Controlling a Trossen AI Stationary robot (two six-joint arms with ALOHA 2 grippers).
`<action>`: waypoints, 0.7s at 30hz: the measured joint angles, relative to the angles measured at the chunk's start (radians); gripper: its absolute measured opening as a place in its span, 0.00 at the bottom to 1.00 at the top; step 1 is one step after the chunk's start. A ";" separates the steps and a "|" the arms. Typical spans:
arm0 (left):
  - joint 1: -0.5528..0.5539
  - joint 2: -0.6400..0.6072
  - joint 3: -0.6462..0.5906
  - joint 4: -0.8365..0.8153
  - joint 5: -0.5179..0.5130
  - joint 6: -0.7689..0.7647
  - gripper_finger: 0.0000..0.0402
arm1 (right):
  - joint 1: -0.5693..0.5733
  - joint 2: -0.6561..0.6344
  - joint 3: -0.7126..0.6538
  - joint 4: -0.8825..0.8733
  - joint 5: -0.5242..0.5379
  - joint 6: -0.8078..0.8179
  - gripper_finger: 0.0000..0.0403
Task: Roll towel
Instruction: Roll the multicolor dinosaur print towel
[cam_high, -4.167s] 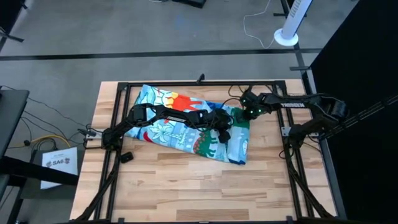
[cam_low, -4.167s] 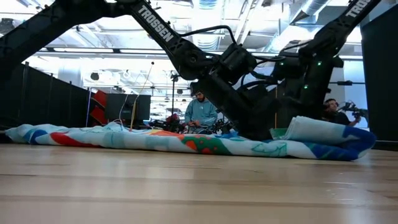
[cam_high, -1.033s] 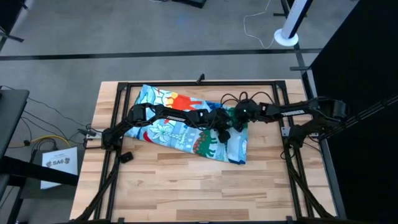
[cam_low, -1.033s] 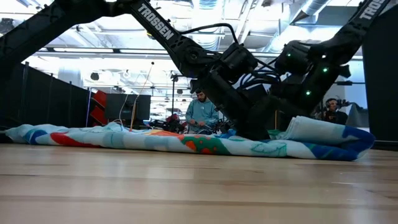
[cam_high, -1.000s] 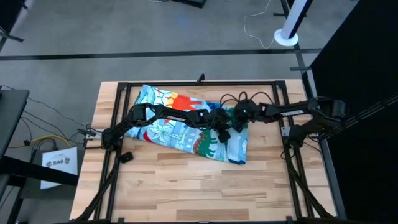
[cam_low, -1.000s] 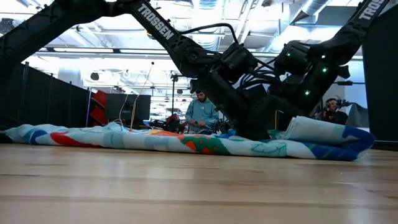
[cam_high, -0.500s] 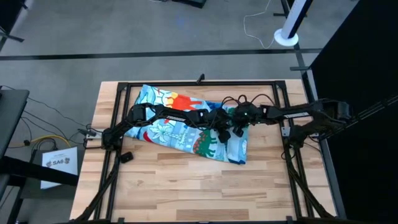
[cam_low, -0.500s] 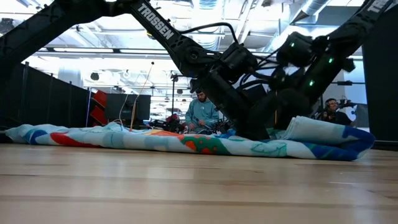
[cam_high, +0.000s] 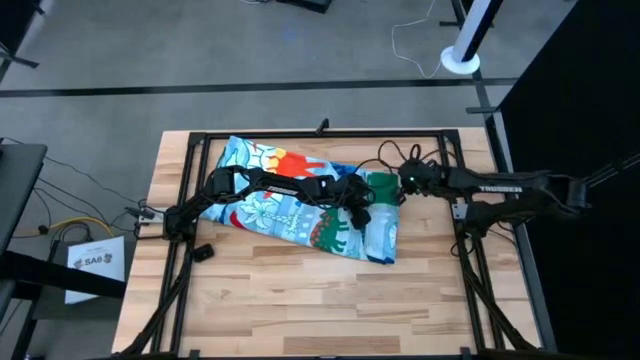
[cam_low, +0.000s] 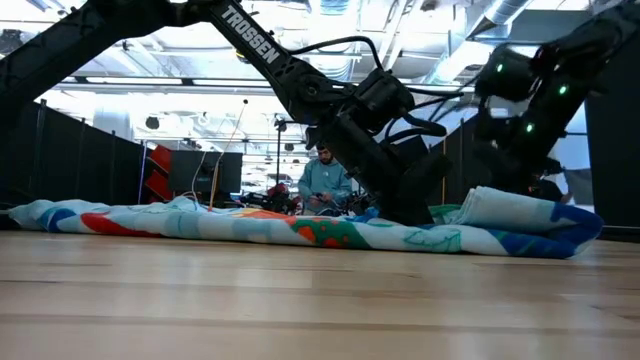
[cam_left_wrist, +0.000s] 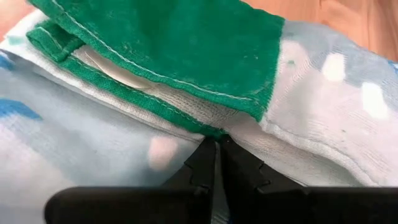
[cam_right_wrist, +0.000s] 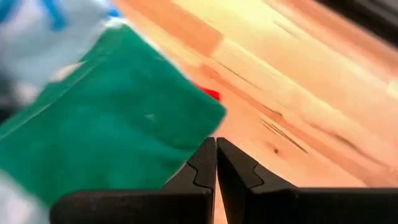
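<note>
Left end effector (cam_high: 360, 208) pinches the towel (cam_high: 290, 205) fold, right end effector (cam_high: 393, 183) closed empty at towel's right end; slip would unroll it.

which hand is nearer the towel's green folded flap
Left. The left hand is shut, its tips pressed against the towel right under the green flap. The right hand is shut over bare table, just off the flap's corner.

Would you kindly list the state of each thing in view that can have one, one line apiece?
towel: lying flat across the table, its right end folded over, green underside up; not yet rolled.
left gripper: shut, fingertips against the towel's folded green edge.
right gripper: shut, empty, above bare wood beside the green corner.
table: bearing the towel.
</note>
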 joint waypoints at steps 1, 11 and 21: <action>0.000 0.000 0.000 0.000 0.000 0.000 0.03 | -0.021 0.025 -0.005 0.020 -0.001 0.007 0.00; 0.000 0.000 0.000 0.000 -0.003 -0.026 0.03 | -0.140 0.214 0.018 0.263 -0.165 0.008 0.00; 0.000 0.000 0.000 -0.002 -0.004 -0.031 0.03 | -0.098 0.132 0.063 0.175 -0.185 0.033 0.00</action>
